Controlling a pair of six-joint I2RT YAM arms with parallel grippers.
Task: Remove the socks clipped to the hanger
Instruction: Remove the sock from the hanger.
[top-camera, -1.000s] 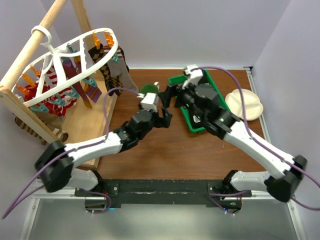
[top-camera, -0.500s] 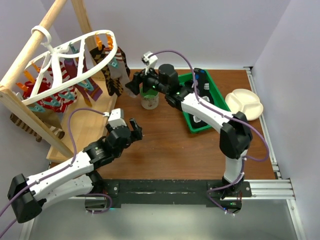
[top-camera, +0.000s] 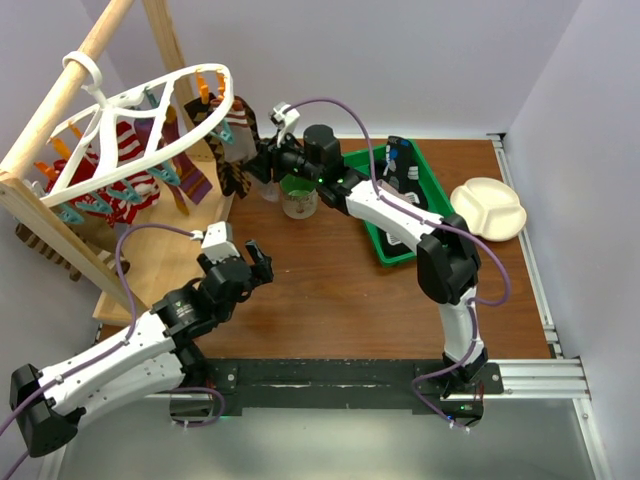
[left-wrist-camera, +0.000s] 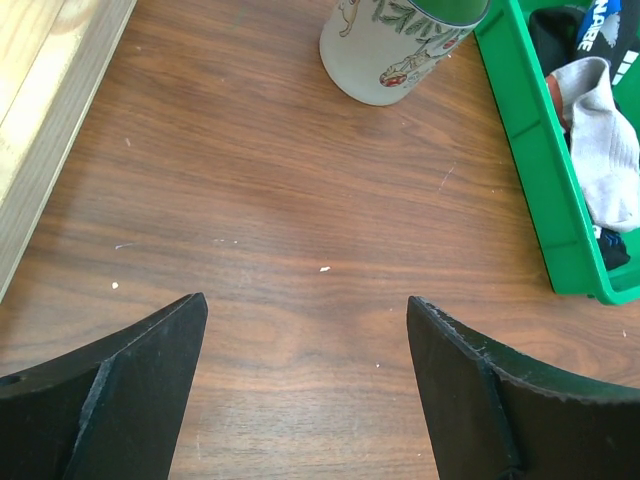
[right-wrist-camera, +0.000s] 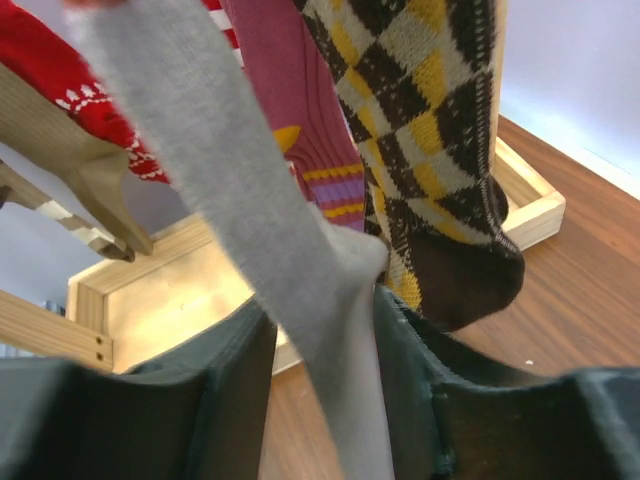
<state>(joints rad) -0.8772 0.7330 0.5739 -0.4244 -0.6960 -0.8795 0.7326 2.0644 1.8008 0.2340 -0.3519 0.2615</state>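
Observation:
The white hanger (top-camera: 113, 100) hangs from a wooden pole at the far left, with several socks clipped under it. A red-and-white striped one (top-camera: 120, 150) and a purple one (top-camera: 190, 180) are among them. My right gripper (top-camera: 262, 160) reaches to the hanger's right end. In the right wrist view its jaws (right-wrist-camera: 320, 330) stand narrow around a grey sock (right-wrist-camera: 250, 200), which runs down between them. A black-and-tan checkered sock (right-wrist-camera: 430, 130) and a purple sock (right-wrist-camera: 290, 100) hang just behind. My left gripper (top-camera: 262, 262) hovers open over bare table (left-wrist-camera: 305, 300), holding nothing.
A printed cup (top-camera: 298, 197) stands right under the right arm, also at the top of the left wrist view (left-wrist-camera: 400, 45). A green bin (top-camera: 395, 258) with loose socks (left-wrist-camera: 605, 150) sits to its right. A white divided plate (top-camera: 488, 208) lies far right. The wooden frame's base (top-camera: 170, 250) lies left.
My right arm swung from the green bin over the cup to the hanger, and its jaws closed in on the grey sock. The left arm drew back toward the near left, still open.

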